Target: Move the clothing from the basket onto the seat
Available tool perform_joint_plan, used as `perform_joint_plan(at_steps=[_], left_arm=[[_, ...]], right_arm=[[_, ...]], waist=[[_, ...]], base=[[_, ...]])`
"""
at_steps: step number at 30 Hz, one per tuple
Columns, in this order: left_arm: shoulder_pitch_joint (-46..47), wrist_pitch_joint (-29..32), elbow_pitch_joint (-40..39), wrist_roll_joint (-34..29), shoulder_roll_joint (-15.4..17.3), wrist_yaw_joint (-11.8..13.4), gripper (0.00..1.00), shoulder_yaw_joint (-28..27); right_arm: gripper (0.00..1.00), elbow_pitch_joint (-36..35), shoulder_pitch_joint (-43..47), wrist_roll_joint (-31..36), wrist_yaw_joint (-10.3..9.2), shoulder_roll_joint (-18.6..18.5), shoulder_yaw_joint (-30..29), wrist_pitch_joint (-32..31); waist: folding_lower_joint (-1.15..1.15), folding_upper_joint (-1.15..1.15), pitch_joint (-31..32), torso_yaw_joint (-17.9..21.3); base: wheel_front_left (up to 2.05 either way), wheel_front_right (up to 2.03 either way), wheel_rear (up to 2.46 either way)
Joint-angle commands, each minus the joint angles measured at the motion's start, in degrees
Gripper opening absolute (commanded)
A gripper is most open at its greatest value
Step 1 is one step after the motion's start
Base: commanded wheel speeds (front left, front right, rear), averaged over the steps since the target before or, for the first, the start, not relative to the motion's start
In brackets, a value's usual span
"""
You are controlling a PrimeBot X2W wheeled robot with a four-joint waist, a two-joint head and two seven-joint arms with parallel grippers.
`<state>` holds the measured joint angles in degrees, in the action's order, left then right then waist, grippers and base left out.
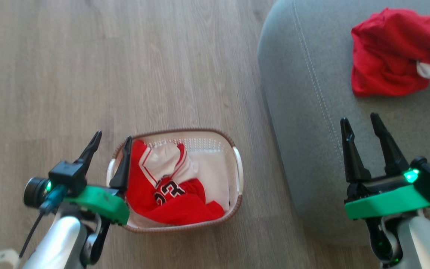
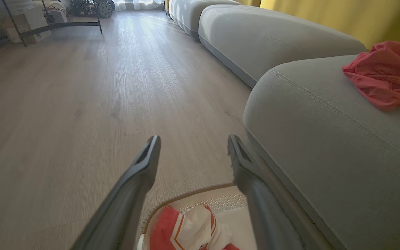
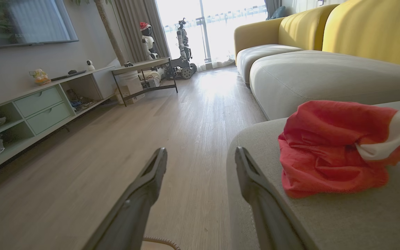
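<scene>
A home living room; a grey sofa (image 3: 342, 222) with yellow backrests (image 3: 370, 31) fills the right of the right wrist view; a television (image 3: 26, 22) hangs upper left above a low cabinet (image 3: 43, 104) with drawers; curtains (image 3: 134, 27) flank a bright window (image 3: 221, 21) at top centre; wood-plank floor (image 3: 151, 139) below.

Perforated plastic basket (image 1: 237, 164); matt cloth seat (image 1: 312, 112)

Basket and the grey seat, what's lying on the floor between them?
Nothing. In the head view, the stretch between the basket and the seat is bare wooden floor.
</scene>
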<state>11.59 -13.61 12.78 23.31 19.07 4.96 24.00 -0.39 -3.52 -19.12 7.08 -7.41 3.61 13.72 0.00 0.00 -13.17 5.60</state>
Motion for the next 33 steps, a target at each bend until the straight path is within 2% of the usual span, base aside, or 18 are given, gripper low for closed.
perform_joint_plan(at_steps=[1,10,17,33], left_arm=[[4.1,-0.2,-0.1,-0.5,0.6,-0.8,1.00,-1.5],[12.3,0.4,10.4,-0.6,-1.7,-5.0,1.00,1.3],[21.0,0.5,23.1,-1.1,-3.9,-8.6,1.00,3.4],[36.7,1.7,47.3,-1.6,-7.3,-11.9,1.00,7.7]], right_arm=[[1.00,-2.4,-2.4,0.6,0.41,0.2,0.9,0.8],[1.00,-3.1,-6.0,1.3,0.41,1.1,1.0,1.1],[1.00,-4.5,-9.1,2.0,0.41,1.8,1.3,1.2],[1.00,-7.9,-14.0,3.6,0.41,3.1,2.1,1.3]], waist=[[0.00,0.00,-3.0,1.2],[0.00,0.00,-9.4,2.6],[0.00,0.00,-15.8,3.2],[0.00,0.00,-28.4,4.4]], base=[[0.00,0.00,0.00],[0.00,0.00,0.00],[0.00,0.00,0.00],[0.00,0.00,0.00]])
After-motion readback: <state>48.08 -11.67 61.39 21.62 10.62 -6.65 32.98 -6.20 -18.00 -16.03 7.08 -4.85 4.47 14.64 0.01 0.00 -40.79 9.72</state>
